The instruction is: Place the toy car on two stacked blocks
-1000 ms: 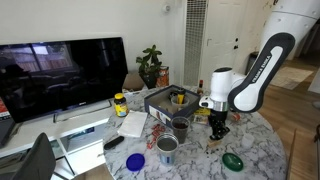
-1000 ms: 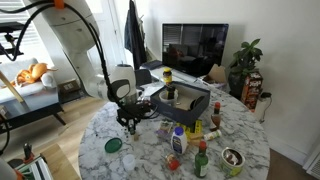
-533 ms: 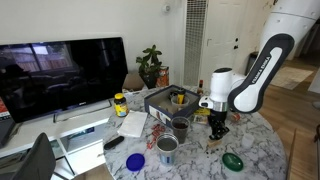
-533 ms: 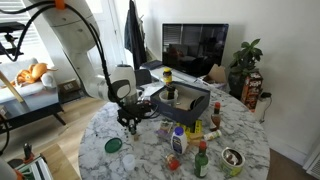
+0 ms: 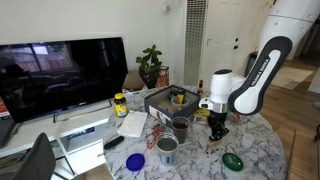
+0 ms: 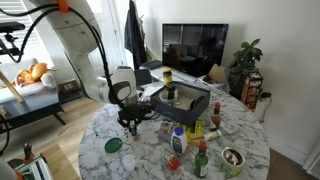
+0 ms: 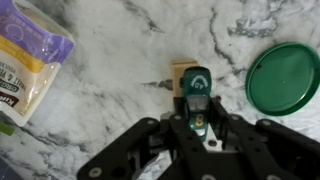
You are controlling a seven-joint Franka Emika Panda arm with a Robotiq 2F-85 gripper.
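Note:
In the wrist view my gripper (image 7: pixel 197 122) is shut on a small green toy car (image 7: pixel 196 93) with a yellow number on its roof. The car's nose points away from me, over a tan wooden block (image 7: pixel 181 71) on the marble table. From above I cannot tell whether a second block lies under it. In both exterior views the gripper (image 5: pixel 216 129) (image 6: pixel 129 122) hangs low over the round table, fingers pointing down. The blocks show there only as a small tan shape (image 5: pixel 213 146) under the fingers.
A green round lid (image 7: pixel 285 78) (image 5: pixel 233 160) (image 6: pixel 114 145) lies close beside the block. A printed plastic bag (image 7: pixel 30 60) lies on the opposite side. A dark tray (image 5: pixel 172 98), cups (image 5: pixel 167 148), bottles (image 6: pixel 178 140) and a blue lid (image 5: pixel 136 160) crowd the table.

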